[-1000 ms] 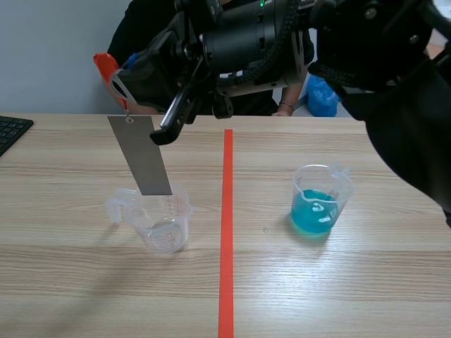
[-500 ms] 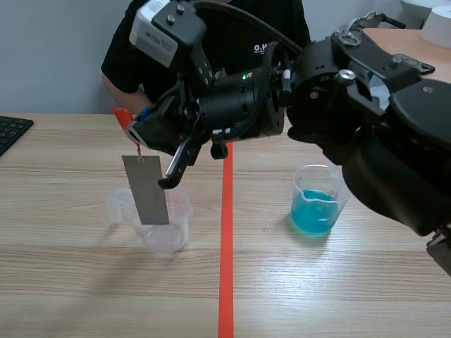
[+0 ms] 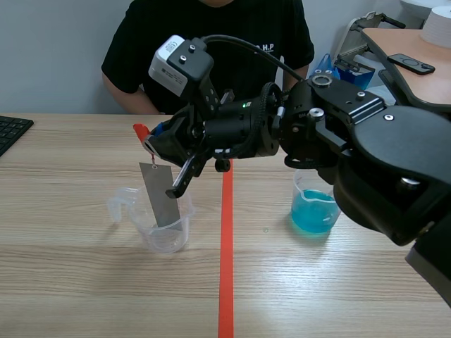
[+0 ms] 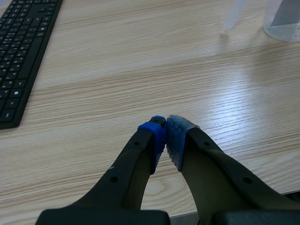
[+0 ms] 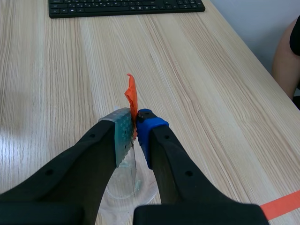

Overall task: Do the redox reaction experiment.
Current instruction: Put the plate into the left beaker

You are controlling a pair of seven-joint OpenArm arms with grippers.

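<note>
Grey strip near-upright (foot in beaker)

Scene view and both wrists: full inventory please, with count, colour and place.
metal strip: one, grey, hangs from the tag, lower end in the clear beaker
tag: one, orange-red, in the right pincer
clear beaker: one, transparent, left of the tape line
blue-liquid beaker: one, clear, right of the tape line
table: one, light wood, under everything
keyboard: one, black, table's far left
person: one, black shirt, across the table
left pincer: one, black, shut on nothing, over the table
right pincer: one, black, shut on the tag above the clear beaker
</note>
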